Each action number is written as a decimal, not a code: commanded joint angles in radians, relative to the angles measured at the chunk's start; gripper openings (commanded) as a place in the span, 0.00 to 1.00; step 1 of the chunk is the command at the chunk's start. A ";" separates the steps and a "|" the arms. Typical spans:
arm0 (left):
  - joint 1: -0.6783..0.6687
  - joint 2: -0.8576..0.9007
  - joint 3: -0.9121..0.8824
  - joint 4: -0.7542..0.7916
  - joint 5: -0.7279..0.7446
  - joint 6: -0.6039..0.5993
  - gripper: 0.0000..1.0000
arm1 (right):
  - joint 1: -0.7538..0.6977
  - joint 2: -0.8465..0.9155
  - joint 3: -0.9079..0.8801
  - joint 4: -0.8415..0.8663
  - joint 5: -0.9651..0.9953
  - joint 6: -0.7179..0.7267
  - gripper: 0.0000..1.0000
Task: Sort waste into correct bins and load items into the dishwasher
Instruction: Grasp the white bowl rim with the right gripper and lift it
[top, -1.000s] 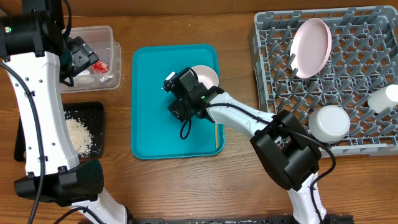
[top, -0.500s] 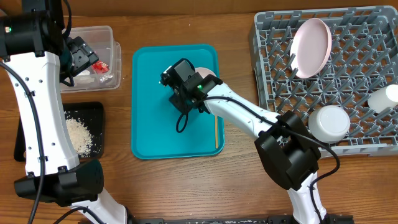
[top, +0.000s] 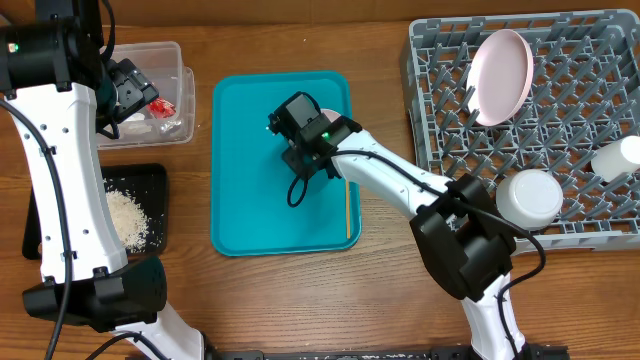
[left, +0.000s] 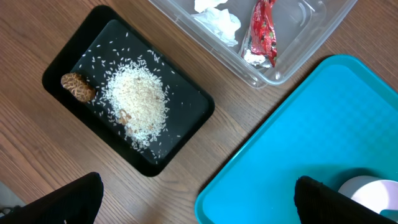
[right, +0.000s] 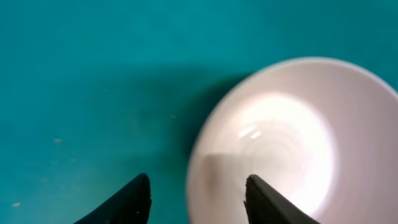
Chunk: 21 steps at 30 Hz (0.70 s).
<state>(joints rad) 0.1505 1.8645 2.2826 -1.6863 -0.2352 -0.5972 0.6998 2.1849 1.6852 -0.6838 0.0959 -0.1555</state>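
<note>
A small white bowl (right: 292, 137) sits on the teal tray (top: 240, 200); from overhead only a sliver of the bowl (top: 334, 117) shows past the arm. My right gripper (right: 198, 190) is open and straddles its rim, one finger over the tray and one inside the bowl, with a gap to the rim. A thin wooden stick (top: 347, 210) lies by the tray's right edge. My left gripper (left: 196, 202) hangs wide open and empty above the table, between the black tray (left: 68, 62) and the teal tray's corner.
The clear tub (left: 298, 43) holds a white napkin (left: 217, 18) and a red wrapper (left: 262, 25). Rice (left: 137, 102) and a brown lump (left: 78, 87) lie in the black tray. The grey rack (top: 560, 150) holds a plate (top: 503, 75), an upturned bowl (top: 530, 197) and a cup (top: 618, 157).
My right gripper has shifted a little up and right over the bowl, and its jaws have narrowed around the rim. The left arm has stayed still.
</note>
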 joint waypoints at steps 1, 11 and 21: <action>0.000 -0.019 -0.007 0.000 0.003 -0.012 1.00 | -0.006 0.033 0.023 -0.005 0.006 0.021 0.48; 0.000 -0.019 -0.007 0.000 0.003 -0.012 1.00 | 0.010 0.018 0.032 -0.002 0.008 0.033 0.25; 0.000 -0.019 -0.007 0.000 0.003 -0.012 1.00 | 0.013 0.010 0.158 -0.115 0.008 0.109 0.06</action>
<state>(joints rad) 0.1505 1.8645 2.2826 -1.6863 -0.2352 -0.5972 0.7078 2.2097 1.7596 -0.7799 0.0975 -0.0917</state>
